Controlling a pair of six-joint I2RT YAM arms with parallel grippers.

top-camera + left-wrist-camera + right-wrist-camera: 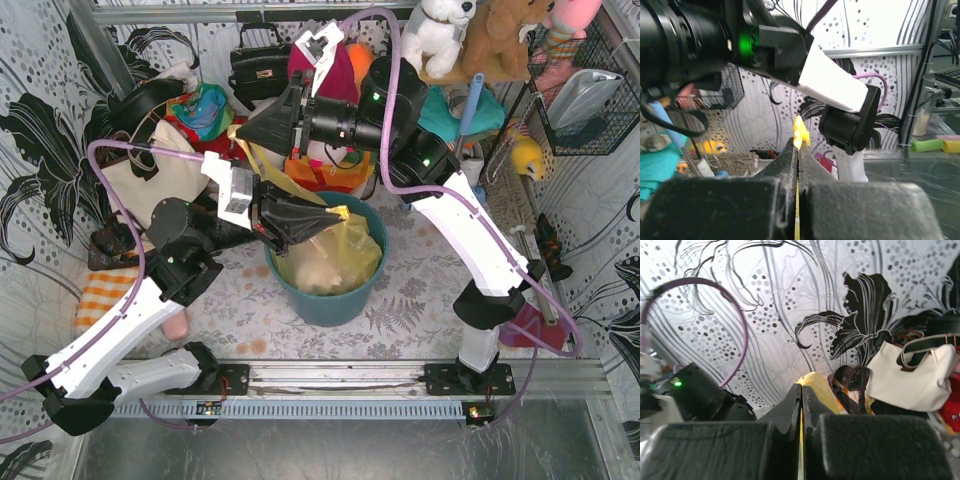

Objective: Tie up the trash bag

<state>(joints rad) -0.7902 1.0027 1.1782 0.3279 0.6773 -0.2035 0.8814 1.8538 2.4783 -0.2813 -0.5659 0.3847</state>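
Since both sets of jaws are clamped tight on the trash bag [335, 250], left jaws on a bit of film right over the teal bin [330, 305], right jaws on a strip stretched up and back, I'd cross the two ends slowly. The bag body sits in the bin mid-worktop [410, 290]. Keep tension even; thin plastic probably slips or tears if yanked.

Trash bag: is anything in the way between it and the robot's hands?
Nothing visible is in the way. The left hand and the right hand are each shut right on the yellow plastic of the trash bag.
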